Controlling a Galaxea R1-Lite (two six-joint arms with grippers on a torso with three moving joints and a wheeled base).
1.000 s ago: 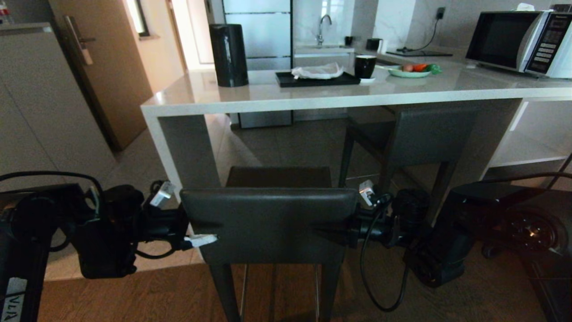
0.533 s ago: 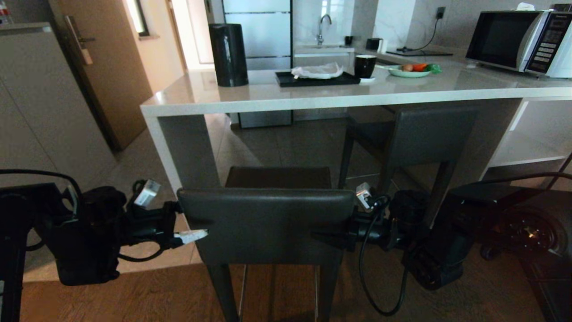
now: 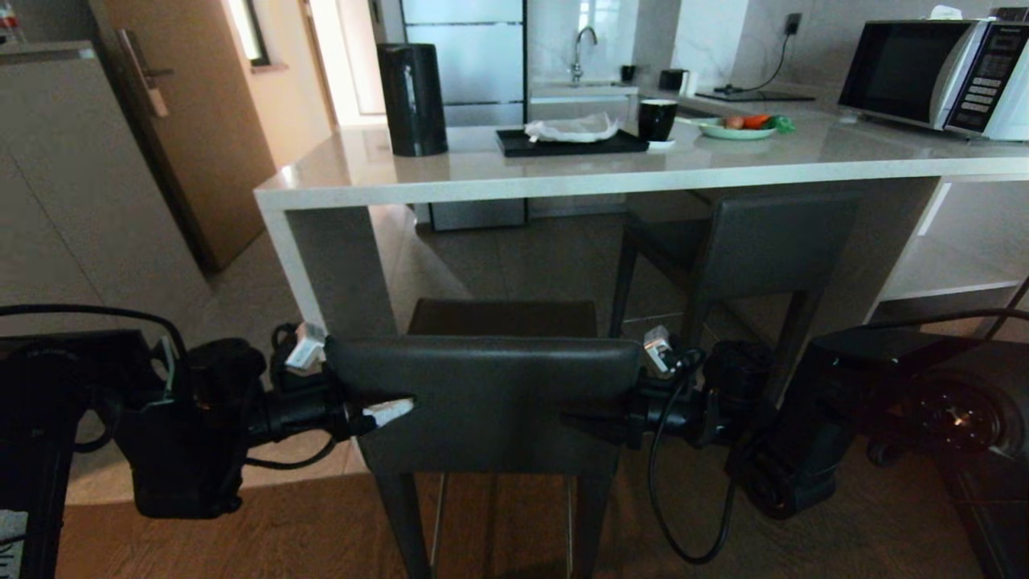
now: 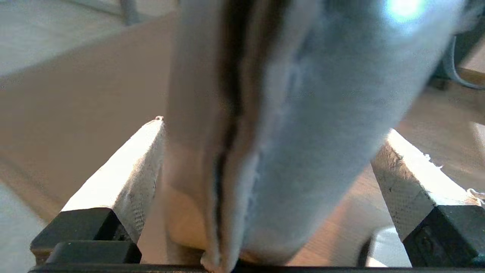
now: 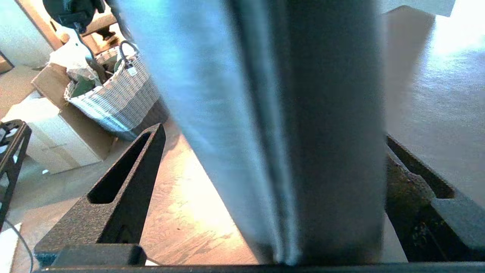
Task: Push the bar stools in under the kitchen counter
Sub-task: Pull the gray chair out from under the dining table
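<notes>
Head view, going left to right with the near bar stool as the anchor. Left gripper parked at the left end of that stool's backrest, jaws spread wide and straddling the padded edge. Left wrist view confirms it: backrest edge sitting between the two white-wrapped fingers, gap on both sides, so no squeeze. Right gripper at the opposite end, same deal, jaws wide apart. Right wrist view has the backrest filling the space between the black fingers, not clamped. Stool itself just in front of the kitchen counter, seat only barely under the worktop edge. Second bar stool behind and to the right, already tucked under.
</notes>
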